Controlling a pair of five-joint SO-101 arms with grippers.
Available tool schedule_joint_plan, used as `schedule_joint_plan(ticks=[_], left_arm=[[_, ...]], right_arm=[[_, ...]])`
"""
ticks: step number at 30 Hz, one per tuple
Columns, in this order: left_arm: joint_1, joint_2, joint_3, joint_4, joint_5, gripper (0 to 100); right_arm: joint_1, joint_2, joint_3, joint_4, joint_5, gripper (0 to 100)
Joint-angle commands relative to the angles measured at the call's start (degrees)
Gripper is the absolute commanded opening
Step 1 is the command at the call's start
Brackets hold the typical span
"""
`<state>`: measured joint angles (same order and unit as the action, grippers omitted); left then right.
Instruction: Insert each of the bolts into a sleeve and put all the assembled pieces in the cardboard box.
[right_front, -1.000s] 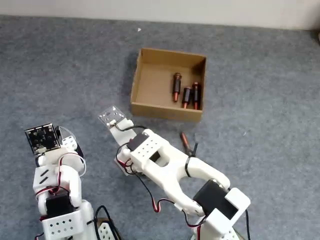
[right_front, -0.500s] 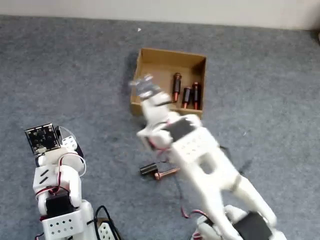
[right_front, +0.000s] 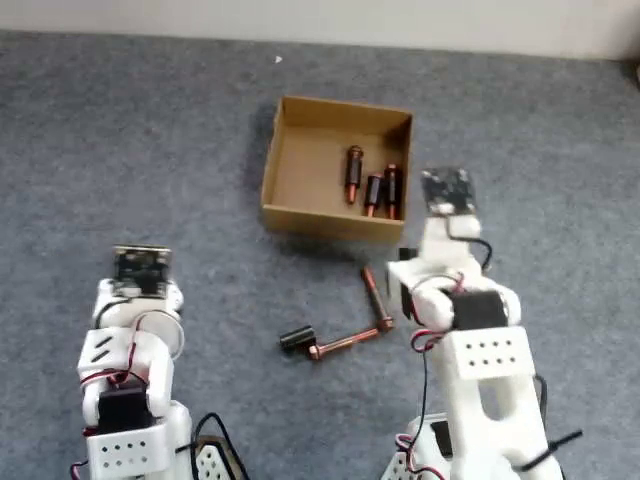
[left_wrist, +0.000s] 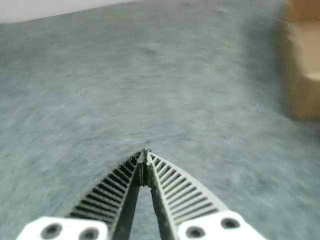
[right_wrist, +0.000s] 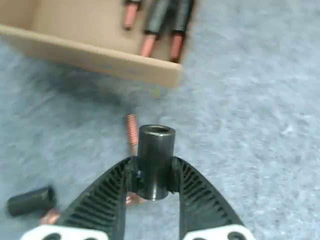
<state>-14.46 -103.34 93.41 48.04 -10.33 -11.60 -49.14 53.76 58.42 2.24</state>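
Note:
My right gripper (right_wrist: 154, 167) is shut on a black sleeve (right_wrist: 156, 142), held upright above the grey carpet just in front of the cardboard box (right_wrist: 105, 62). Three assembled pieces (right_front: 372, 185) lie in the box (right_front: 300, 215). A copper bolt (right_wrist: 132, 131) lies on the carpet beyond the held sleeve. Another black sleeve (right_front: 297, 338) rests beside a second bolt (right_front: 345, 344) near the middle. My left gripper (left_wrist: 145, 156) is shut with nothing in it, low over bare carpet at the lower left, and the box corner (left_wrist: 302, 70) is off to its side.
The right arm (right_front: 470, 320) stands right of the loose bolts (right_front: 375, 290). The left arm (right_front: 130, 340) stands at the lower left. Grey carpet stretches around the box on all sides, up to a pale wall at the far edge.
The right arm has swung from left of centre, past the box front, to the right, uncovering the loose sleeve and bolt. The left arm's wrist has shifted a little right.

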Motion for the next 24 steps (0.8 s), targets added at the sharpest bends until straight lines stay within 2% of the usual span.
schedule_joint_plan(ticks=[1,7,15,19,24], left_arm=[[8.1,-0.2,-11.3,9.2,-3.6,1],[18.5,2.2,-18.7,15.6,-8.4,1],[29.3,27.9,-30.3,15.6,-9.4,1],[34.8,41.6,-37.6,15.3,-16.7,5],[38.0,56.9,-46.5,15.3,-24.8,13]], right_arm=[[6.8,-4.5,5.8,-9.3,-3.0,0.5],[14.7,-4.8,8.5,-12.4,-7.6,0.5],[21.1,-4.9,8.9,-16.0,-10.7,0.5],[23.6,-4.8,9.0,-18.0,-10.7,0.5],[25.8,-5.2,8.7,-18.0,-10.7,0.5]])
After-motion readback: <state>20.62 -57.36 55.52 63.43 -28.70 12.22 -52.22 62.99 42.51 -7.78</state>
